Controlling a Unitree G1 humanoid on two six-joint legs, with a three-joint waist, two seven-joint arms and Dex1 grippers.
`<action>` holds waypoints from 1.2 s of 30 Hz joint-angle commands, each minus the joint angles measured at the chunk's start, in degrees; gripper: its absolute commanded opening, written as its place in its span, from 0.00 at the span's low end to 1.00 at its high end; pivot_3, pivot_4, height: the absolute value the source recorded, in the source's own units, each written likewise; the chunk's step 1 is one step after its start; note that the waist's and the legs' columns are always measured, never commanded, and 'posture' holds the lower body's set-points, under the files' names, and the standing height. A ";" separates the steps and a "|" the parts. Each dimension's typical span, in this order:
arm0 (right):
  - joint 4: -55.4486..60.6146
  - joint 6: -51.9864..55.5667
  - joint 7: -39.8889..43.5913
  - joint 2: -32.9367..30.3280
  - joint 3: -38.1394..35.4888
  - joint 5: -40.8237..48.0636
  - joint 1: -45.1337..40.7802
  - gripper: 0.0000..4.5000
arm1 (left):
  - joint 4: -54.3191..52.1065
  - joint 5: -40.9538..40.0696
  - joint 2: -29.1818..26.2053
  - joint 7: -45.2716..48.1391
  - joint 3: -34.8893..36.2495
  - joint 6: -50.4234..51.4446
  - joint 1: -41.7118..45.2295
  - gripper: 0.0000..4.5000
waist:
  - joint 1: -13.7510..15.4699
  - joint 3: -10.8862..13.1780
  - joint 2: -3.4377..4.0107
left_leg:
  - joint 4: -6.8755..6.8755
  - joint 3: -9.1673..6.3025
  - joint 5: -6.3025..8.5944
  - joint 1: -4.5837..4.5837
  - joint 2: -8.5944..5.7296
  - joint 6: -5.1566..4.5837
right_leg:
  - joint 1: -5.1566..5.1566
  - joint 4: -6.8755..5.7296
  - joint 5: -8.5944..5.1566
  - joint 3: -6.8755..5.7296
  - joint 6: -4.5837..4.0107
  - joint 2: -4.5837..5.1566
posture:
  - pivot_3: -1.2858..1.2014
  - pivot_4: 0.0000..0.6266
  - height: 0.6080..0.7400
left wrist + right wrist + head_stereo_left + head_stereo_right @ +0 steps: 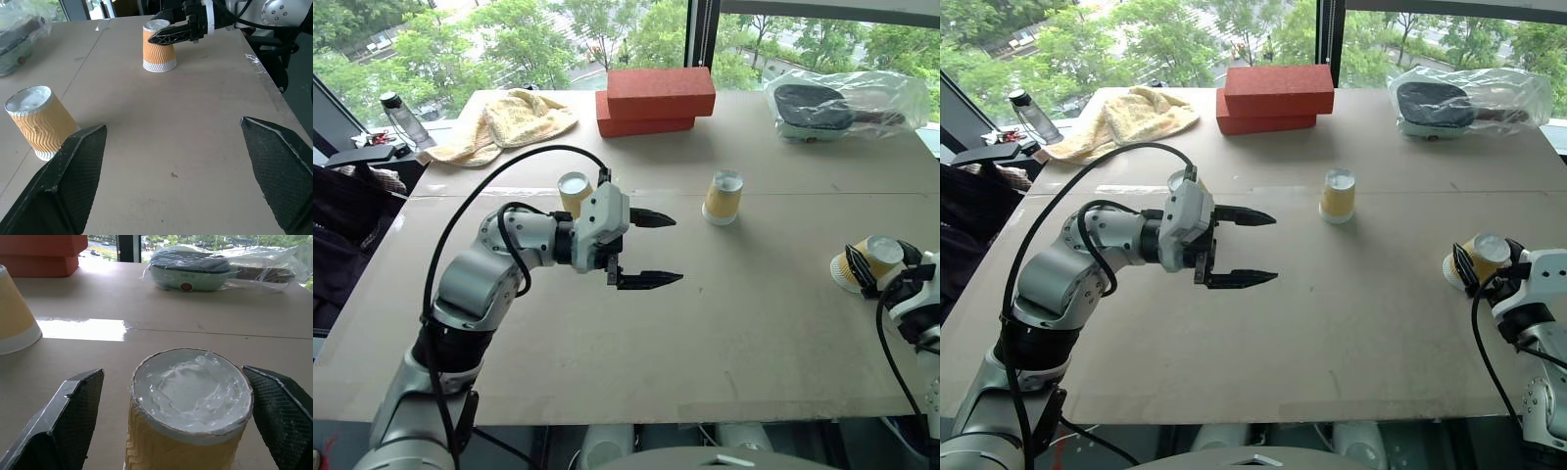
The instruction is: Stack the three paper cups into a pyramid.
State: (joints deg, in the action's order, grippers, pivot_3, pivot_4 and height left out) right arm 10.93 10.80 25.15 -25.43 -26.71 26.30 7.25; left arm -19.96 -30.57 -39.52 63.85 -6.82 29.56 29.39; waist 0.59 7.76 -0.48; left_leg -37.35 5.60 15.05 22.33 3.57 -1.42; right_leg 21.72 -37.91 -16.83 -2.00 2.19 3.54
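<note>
On the cardboard-covered table [607,362], seen from the head camera, three yellow paper cups stand upside down and well apart, so no pyramid is begun. The left gripper [651,250] hovers near the middle, fingers spread wide and empty, pointing toward three o'clock; one cup [574,192] stands just behind it at eleven o'clock, a second cup [723,197] sits toward one o'clock, and the third cup [876,257] is out at three o'clock, right beside the right gripper [858,271]. Two red bricks [656,100], a yellow towel [504,122] and a bagged appliance [842,106] line the far edge at twelve o'clock. From the left wrist, the wide-open fingers [73,181] frame bare board, with the middle cup [39,122] nearby and the third cup [159,46] farther off under the other arm's fingertips. From the right wrist, the third cup [190,411] stands squarely between the fully open fingers [68,421], not yet gripped. I judge the step in hand to be the first pickup: the right gripper needs to close gently on this cup without crushing it, then carry it toward the middle cup to form the base pair.
</note>
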 commanded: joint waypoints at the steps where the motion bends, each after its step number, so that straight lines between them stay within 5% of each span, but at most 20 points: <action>1: 0.61 -0.49 1.27 -0.33 0.10 0.98 -0.85 0.98 | -3.10 -7.43 0.60 -3.22 4.46 7.22 1.07 1.00 | 0.01 0.00 0.00 | 0.00 0.00 0.00 0.01 0.00 0.00 | 0.00 0.00 0.00 0.00 0.00 0.00 | 0.52 0.24 0.93; 3: 0.54 -0.54 1.58 -0.33 0.24 1.00 -1.03 0.98 | -3.70 -10.76 0.90 -4.46 5.85 10.66 1.61 1.00 | -0.02 0.00 -0.01 | -0.02 0.00 0.00 0.02 0.01 0.00 | 0.00 0.00 0.00 0.00 0.00 0.01 | 0.52 0.24 0.93; 8: 0.56 -1.19 2.35 -0.67 0.85 0.62 -1.04 0.51 | -5.22 -11.54 -0.06 -5.32 6.17 12.10 1.17 1.00 | 0.03 0.00 -0.01 | -0.02 -0.03 0.00 0.02 0.00 0.00 | 0.00 0.00 0.00 -0.03 0.00 0.01 | 0.52 0.24 0.93; 9: 0.55 -1.34 2.60 -0.75 0.97 0.48 -1.01 0.48 | -5.35 -11.76 -0.09 -5.44 6.24 12.28 1.14 1.00 | 0.04 0.00 -0.01 | -0.02 -0.03 0.00 0.02 0.00 0.01 | 0.00 0.00 0.00 -0.03 0.00 0.00 | 0.52 0.24 0.93; 13: 1.86 -1.46 4.03 -1.14 2.32 0.05 -0.78 0.48 | -5.77 -11.17 -1.20 -4.48 6.12 11.78 0.33 1.00 | 0.03 0.00 0.00 | -0.02 -0.03 0.00 0.02 -0.01 0.01 | 0.00 0.00 0.00 -0.03 0.00 0.01 | 0.52 0.24 0.93; 22: 14.94 4.94 12.38 -4.33 17.82 1.46 -2.06 0.48 | -6.74 -10.83 -6.38 -2.05 10.35 9.26 -5.60 1.00 | -0.97 0.06 -0.06 | -0.01 -0.07 0.00 0.01 0.04 0.01 | 0.00 -0.01 0.00 -0.05 0.00 -0.04 | 0.52 0.24 0.93; 36: 3.85 -1.66 22.50 1.19 37.67 -7.00 -16.86 0.48 | -9.30 -11.50 -11.57 -2.06 17.21 7.69 -13.65 1.00 | -1.36 0.33 -0.47 | -0.08 -0.17 0.00 0.08 0.05 0.01 | 0.03 -0.04 0.00 -0.17 -0.01 0.02 | 0.52 0.24 0.93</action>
State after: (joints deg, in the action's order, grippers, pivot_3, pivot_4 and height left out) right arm 15.46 11.34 46.11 -24.73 9.64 20.25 -8.37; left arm -27.04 -40.79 -50.08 61.33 8.16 38.29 15.89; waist -0.76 8.08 -0.95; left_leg -37.43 5.42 15.05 22.42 3.62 -1.41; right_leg 21.76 -37.95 -16.83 -2.18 2.18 3.56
